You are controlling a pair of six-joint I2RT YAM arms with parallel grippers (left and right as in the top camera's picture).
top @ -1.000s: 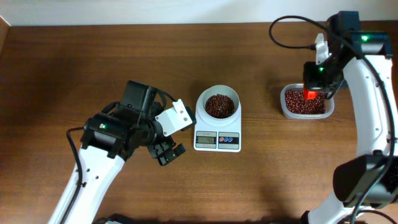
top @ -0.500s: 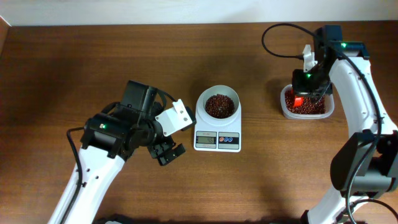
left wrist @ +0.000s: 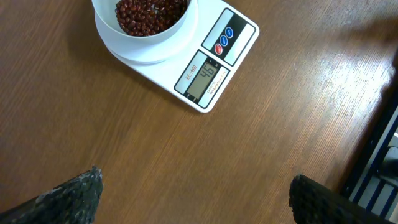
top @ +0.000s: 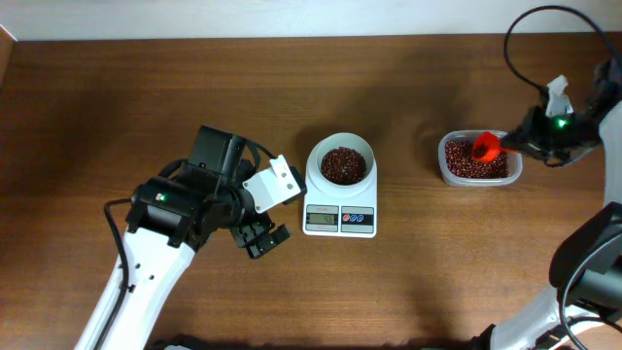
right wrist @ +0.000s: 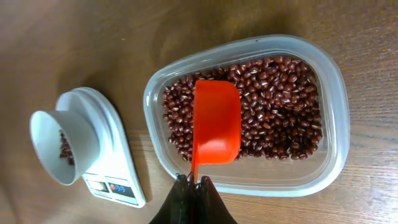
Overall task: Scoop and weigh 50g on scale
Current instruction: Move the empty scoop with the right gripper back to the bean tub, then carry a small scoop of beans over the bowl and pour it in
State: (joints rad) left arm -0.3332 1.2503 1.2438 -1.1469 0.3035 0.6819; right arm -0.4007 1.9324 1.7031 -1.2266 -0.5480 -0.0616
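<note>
The right gripper point(right wrist: 193, 186) pinches the empty scoop point(right wrist: 216, 121) tight by its handle over the beans point(right wrist: 273, 118) in the tub point(right wrist: 336, 155); the left gripper point(top: 262, 236) gapes, holding nothing. Next, probably: a small top-up scoop for the scale point(left wrist: 214, 68).

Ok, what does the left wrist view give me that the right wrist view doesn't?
Left wrist only: a legible display on the scale, apparently reading 46, and the open left gripper. Right wrist only: the right gripper shut on the orange-red scoop, held over the clear tub of beans. Both: the scale and its white bowl with more beans inside.
</note>
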